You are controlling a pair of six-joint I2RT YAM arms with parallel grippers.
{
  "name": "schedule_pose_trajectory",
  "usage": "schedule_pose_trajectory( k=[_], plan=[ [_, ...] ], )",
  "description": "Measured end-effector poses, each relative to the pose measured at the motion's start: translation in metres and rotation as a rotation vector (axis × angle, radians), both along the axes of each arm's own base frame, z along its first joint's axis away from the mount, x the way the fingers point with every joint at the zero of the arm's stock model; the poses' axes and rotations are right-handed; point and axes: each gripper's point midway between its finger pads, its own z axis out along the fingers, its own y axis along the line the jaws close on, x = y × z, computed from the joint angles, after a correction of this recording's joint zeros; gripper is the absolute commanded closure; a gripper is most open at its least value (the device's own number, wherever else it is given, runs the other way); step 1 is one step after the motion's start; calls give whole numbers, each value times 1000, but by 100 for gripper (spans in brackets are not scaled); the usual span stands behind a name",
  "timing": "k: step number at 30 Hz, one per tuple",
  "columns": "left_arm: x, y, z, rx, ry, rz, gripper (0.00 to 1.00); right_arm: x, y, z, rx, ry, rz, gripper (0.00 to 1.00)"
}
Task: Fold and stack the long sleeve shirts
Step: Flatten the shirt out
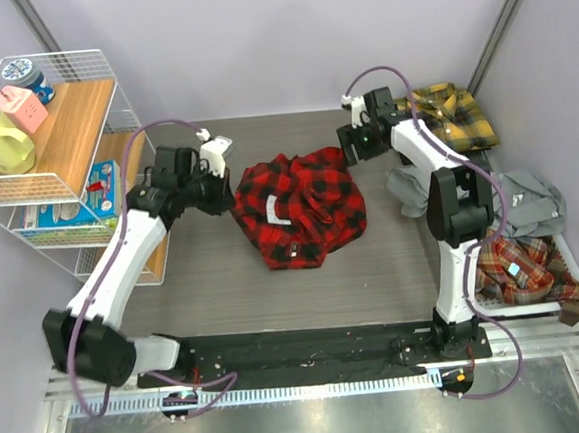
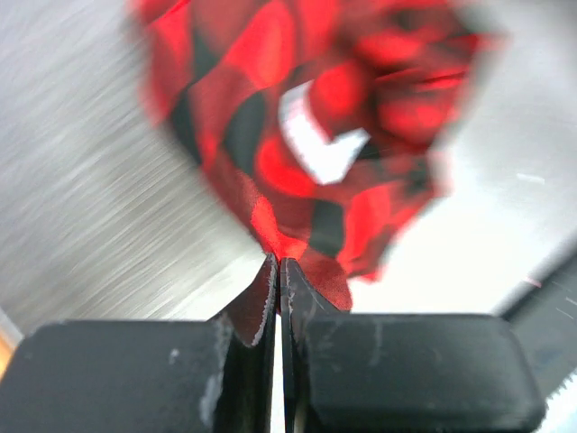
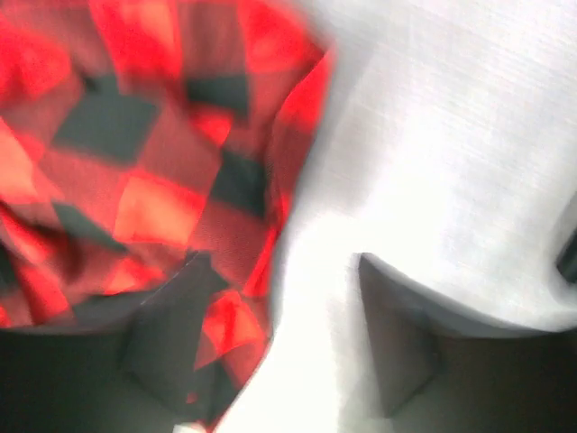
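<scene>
The left claw (image 2: 278, 269) is clenched on a hem of the red shirt (image 1: 299, 208), which lies crumpled between both claws on the brushed grey table (image 1: 204, 273); the right claw (image 1: 352, 143) looks spread, with cloth just beside one finger, though its view is blurred. To do this well: pinch that edge too, lift, and pull apart evenly to flatten. Soft flannel, bold check, bent white label strip; limp and wrinkled.
</scene>
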Motion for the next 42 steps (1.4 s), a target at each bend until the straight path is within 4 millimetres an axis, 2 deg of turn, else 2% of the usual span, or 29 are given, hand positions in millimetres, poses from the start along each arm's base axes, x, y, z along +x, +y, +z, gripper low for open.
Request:
schedule_pose_trajectory(
  k=[2, 4, 5, 8, 9, 12, 14, 16, 17, 20, 22, 23, 28, 29, 33, 36, 39, 42],
  plan=[
    [-21, -23, 29, -62, -63, -89, 100, 24, 12, 18, 47, -41, 19, 18],
    [-43, -43, 42, -99, -96, -174, 100, 19, 21, 39, 108, -51, 55, 19],
    [-56, -54, 40, -107, -91, -220, 100, 11, 26, 52, 141, -51, 75, 19],
    [-85, -70, 6, -113, 11, -297, 100, -29, 39, 92, 243, -65, 138, 22],
    [-94, -71, -16, -105, 80, -303, 100, -47, 47, 104, 275, -72, 166, 25],
    [-112, -64, -60, -80, 232, -273, 100, -88, 72, 112, 330, -58, 249, 31],
    [-119, -62, -72, -77, 279, -259, 100, -115, 98, 96, 350, -4, 329, 33],
    [-125, -62, -74, -92, 291, -256, 96, -135, 117, 67, 344, 79, 380, 32],
    [-127, -61, -74, -98, 286, -259, 96, -148, 127, 47, 329, 136, 403, 32],
    [-133, -59, -74, -108, 276, -266, 99, -176, 136, -2, 260, 263, 430, 35],
    [-135, -58, -73, -110, 266, -269, 100, -185, 138, -20, 195, 291, 441, 43],
    [-135, -58, -71, -112, 259, -270, 100, -186, 139, -25, 171, 289, 449, 57],
    [-134, -54, -60, -110, 197, -268, 100, -175, 125, -45, -7, 233, 458, 86],
    [-133, -52, -55, -107, 171, -270, 100, -171, 119, -46, -40, 222, 450, 99],
    [-133, -43, -43, -78, 79, -280, 100, -146, 96, -38, -153, 145, 427, 99],
    [-135, -38, -42, -48, 47, -310, 100, -113, 81, -15, -186, 63, 395, 99],
    [-139, -34, -45, -17, 31, -356, 100, -61, 61, 29, -187, -65, 323, 99],
    [-142, -33, -47, 2, 22, -400, 100, -1, 42, 82, -175, -230, 245, 99]
  ],
)
